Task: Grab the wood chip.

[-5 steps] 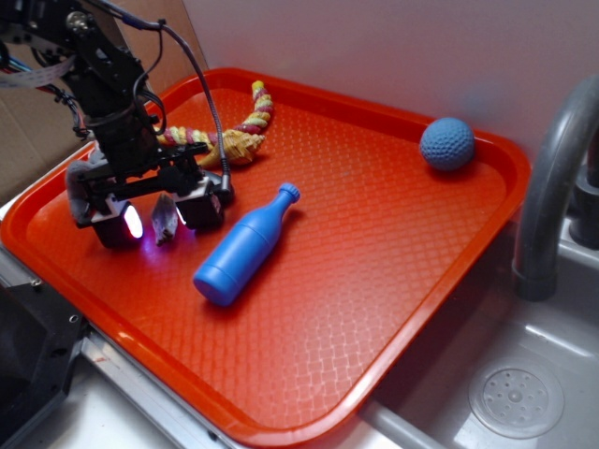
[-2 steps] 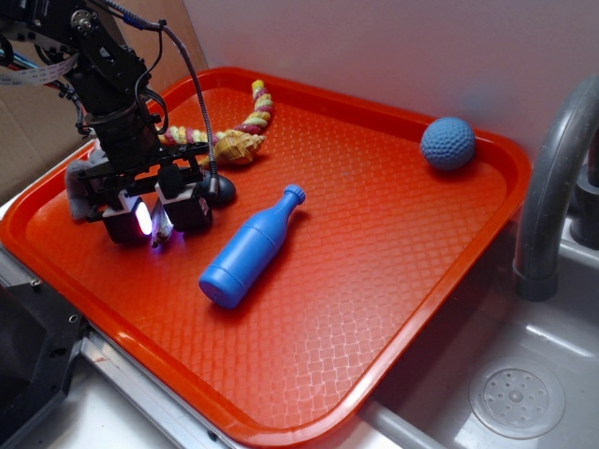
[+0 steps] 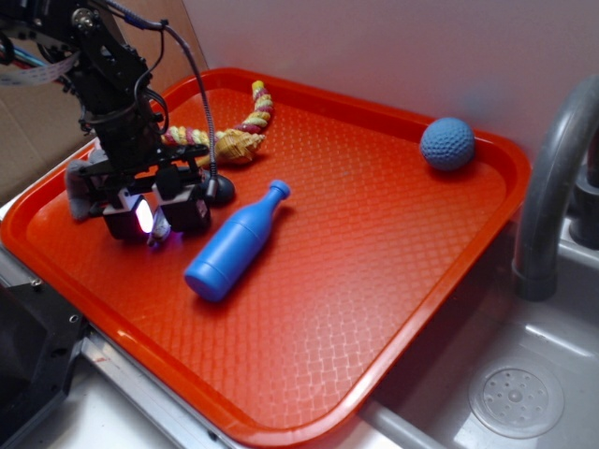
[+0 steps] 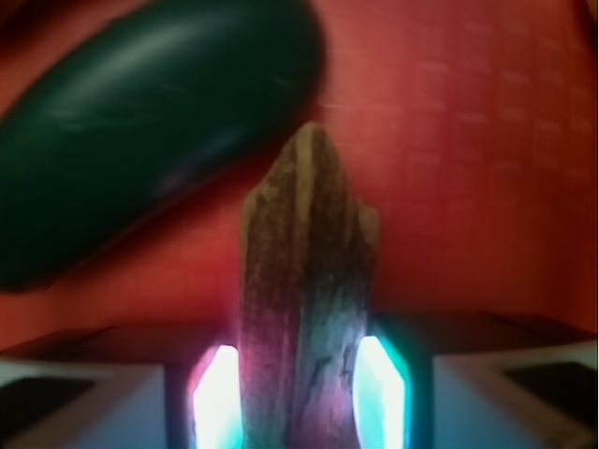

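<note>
Wood chip (image 4: 307, 299): thin, flat, rough-edged, streaky brown-grey grain, tapering to a blunt tip. Pinched between the two glowing pads (image 4: 217, 398) of the gripper (image 3: 155, 217), one lit pad at each long edge. Long axis straight out from the pads in the wrist view, narrow tip pointing away toward the tray floor. From the exterior view, only a sliver visible between the black finger blocks, near the tray's left edge.

Just past the chip's tip, a dark smooth oval stone (image 4: 140, 122), glossy, lying slantwise. Same stone (image 3: 221, 191) just beside the gripper in the exterior view.

Red plastic tray (image 3: 393, 281) with a fine diamond-pattern texture and raised rim, covering most of the counter. Blue plastic bottle (image 3: 232, 243) lying on its side near the gripper, cap toward the back. Braided rope toy (image 3: 234, 131), yellow and pink, curling near the back left corner. Blue dimpled ball (image 3: 446, 143) by the back right corner.

Off the tray's right edge: grey sink basin (image 3: 524, 383) with a round strainer, plus a grey curved faucet (image 3: 552, 178). Plain white wall (image 3: 374, 47) behind.
</note>
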Controlling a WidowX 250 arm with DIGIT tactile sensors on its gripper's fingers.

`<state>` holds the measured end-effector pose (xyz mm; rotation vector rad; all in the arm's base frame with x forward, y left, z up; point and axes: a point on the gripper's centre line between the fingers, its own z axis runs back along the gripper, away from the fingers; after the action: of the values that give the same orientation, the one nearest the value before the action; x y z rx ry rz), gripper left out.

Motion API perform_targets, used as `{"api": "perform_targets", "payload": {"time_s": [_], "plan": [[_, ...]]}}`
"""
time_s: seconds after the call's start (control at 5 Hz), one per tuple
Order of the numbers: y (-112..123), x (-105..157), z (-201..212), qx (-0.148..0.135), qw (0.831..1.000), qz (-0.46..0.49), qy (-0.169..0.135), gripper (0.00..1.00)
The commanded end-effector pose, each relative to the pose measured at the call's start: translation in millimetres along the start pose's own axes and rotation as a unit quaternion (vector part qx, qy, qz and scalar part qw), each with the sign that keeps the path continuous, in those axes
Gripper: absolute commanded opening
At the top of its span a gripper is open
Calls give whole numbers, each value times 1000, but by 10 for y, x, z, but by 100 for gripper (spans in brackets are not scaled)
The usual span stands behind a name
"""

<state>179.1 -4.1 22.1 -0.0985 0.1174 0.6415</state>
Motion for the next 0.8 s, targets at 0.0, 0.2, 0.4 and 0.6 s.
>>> {"api": "perform_targets", "payload": {"time_s": [0.0,0.2,0.4,0.6], "plan": [[-261,-183,986,-47,954,-259,-140,0],[-369,-366,1456,-51,942,-285,-172,0],[-527,-478,1926,-12,939,-297,-174,0],[-569,-444,2032,14,946,-285,-154,0]]}}
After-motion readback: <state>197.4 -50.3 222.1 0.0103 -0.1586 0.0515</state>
